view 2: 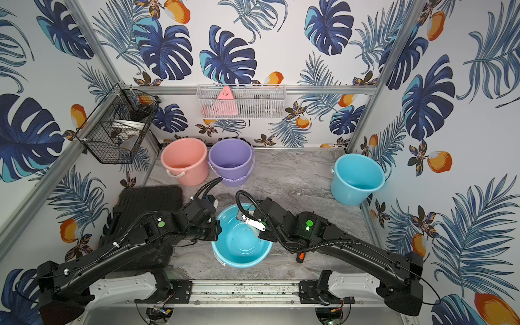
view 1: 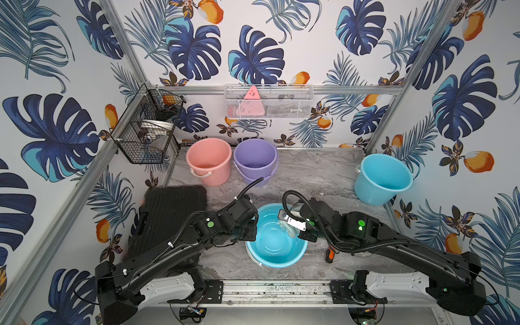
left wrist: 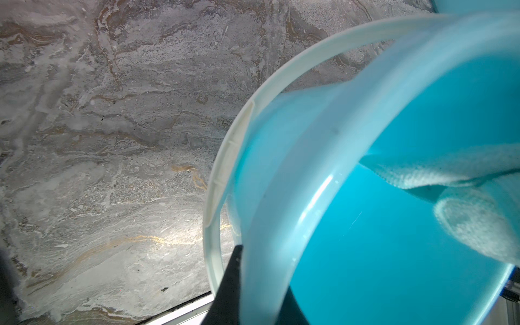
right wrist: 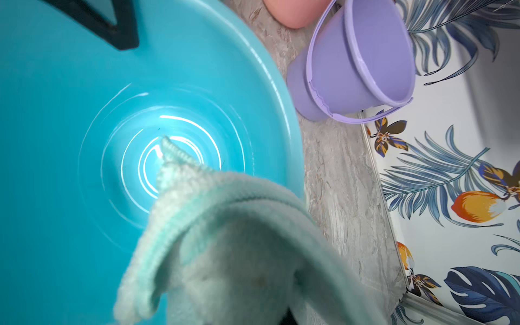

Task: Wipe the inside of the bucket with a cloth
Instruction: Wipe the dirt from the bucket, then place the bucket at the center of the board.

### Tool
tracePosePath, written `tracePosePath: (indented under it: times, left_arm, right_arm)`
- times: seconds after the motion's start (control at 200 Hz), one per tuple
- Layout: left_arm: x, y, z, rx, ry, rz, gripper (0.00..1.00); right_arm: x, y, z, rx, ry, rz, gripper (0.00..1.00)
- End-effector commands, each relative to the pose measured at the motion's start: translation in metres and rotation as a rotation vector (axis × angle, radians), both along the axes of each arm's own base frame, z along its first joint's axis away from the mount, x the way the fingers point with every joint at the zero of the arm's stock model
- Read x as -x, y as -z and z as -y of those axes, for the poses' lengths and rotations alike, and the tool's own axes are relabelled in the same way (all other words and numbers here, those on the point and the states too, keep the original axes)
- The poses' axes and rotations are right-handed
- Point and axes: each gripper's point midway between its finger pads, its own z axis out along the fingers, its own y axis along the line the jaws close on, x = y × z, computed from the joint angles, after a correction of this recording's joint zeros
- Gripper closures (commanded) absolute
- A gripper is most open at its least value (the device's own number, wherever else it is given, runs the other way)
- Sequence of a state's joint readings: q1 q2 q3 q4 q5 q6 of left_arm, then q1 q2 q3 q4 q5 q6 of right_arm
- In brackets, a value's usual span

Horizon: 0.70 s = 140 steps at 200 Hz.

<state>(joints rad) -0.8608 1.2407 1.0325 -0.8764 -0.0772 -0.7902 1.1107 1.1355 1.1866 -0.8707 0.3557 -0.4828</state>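
Observation:
A blue bucket [view 1: 270, 250] [view 2: 239, 250] stands upright at the front centre of the marble table. My left gripper [view 1: 251, 235] [left wrist: 264, 295] is shut on the bucket's left rim, with one black finger [left wrist: 229, 284] outside the wall and the other inside. My right gripper [view 1: 292, 228] is shut on the pale mint cloth [view 1: 289, 230] [view 2: 257, 233] [right wrist: 239, 253] just inside the bucket's right rim. The cloth hangs in folds over the bucket's inside [right wrist: 70, 168] and hides the right fingers. In the left wrist view the cloth [left wrist: 464, 202] lies against the far inner wall.
A pink bucket [view 1: 209, 161] and a purple bucket [view 1: 256, 160] stand at the back, and another blue bucket [view 1: 382, 178] at the right rear. A black case [view 1: 168, 213] lies at the left. An orange-handled tool [view 1: 329, 254] lies under the right arm. Wire baskets [view 1: 268, 102] hang on the walls.

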Motion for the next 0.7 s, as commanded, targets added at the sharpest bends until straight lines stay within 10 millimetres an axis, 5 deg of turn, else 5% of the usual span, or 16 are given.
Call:
tracePosePath:
  times: [0.0,0.135,0.36,0.695]
  left_arm:
    - [-0.007,-0.006,0.008,0.034,0.001,0.030,1.00]
    - [-0.008,-0.006,0.009,0.032,0.003,0.029,1.00]
    - [-0.010,-0.008,0.013,0.038,0.008,0.028,1.00]
    - [-0.010,-0.008,0.024,0.082,0.015,0.014,1.00]
  right_arm:
    - [0.028,0.020,0.033,0.150,-0.029,-0.141,1.00]
    - [0.051,0.023,0.033,0.132,-0.065,-0.265,1.00]
    - [0.085,0.022,0.000,-0.058,-0.168,-0.450,1.00]
    - [0.085,0.012,-0.067,-0.395,-0.219,-0.524,1.00]
